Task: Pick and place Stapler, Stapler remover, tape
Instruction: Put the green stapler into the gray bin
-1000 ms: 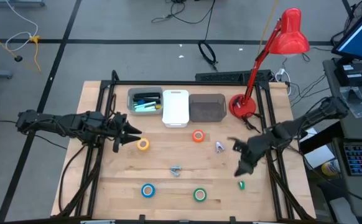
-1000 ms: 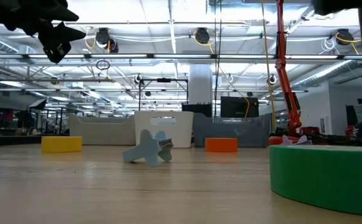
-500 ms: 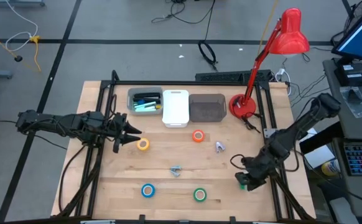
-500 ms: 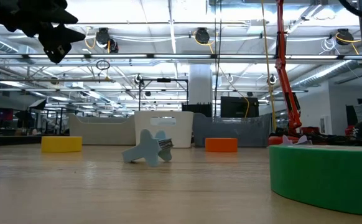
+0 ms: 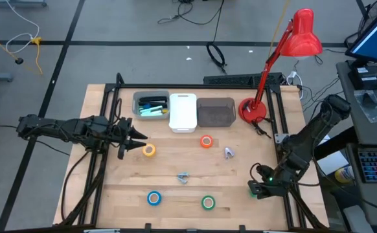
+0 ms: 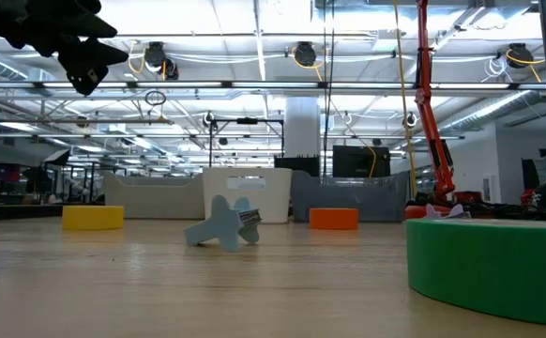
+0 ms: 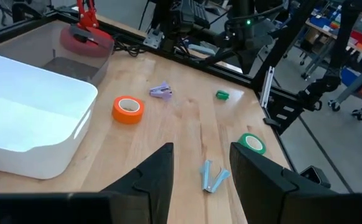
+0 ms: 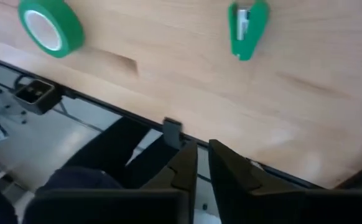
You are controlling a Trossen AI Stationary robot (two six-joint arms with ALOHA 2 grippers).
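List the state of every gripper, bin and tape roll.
Left gripper: open, hovering by yellow tape.
Right gripper: shut, empty, at table's edge.
Grey bin: holds markers.
White bin: empty.
Orange tape, blue tape, green tape: lying flat.

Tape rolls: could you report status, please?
Left gripper, jaws open, beside yellow tape. Right gripper at table edge near green remover. Orange, blue, green tape loose.

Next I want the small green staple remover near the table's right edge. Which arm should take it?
Right. The right gripper is close beside the green staple remover, while the left gripper waits far across the table, next to the yellow tape roll.
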